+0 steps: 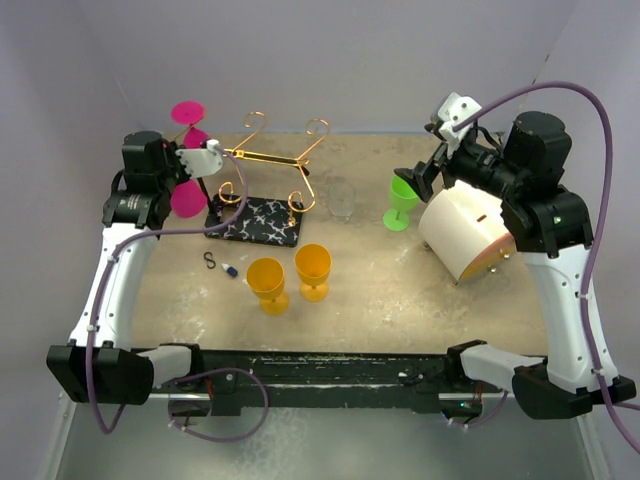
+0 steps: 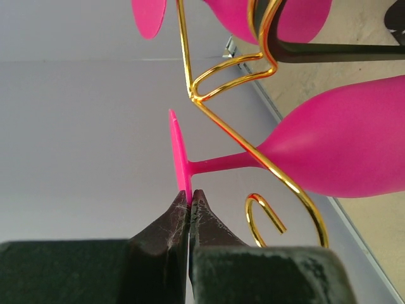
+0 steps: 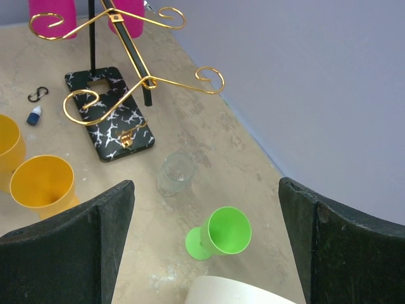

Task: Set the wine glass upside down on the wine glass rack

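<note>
The gold wire wine glass rack stands on its black marbled base at the back left; it also shows in the right wrist view. My left gripper is shut on the foot rim of a pink wine glass, whose stem crosses a gold arm by a spiral curl. In the top view this gripper is at the rack's left side, with the glass's bowl below it. A second pink glass is at the rack's far-left arm. My right gripper is open and empty above the table.
A green glass and a clear glass stand right of the rack. Two orange glasses stand in front of it. A white cylinder lies under the right arm. A black hook and a small blue item lie near the base.
</note>
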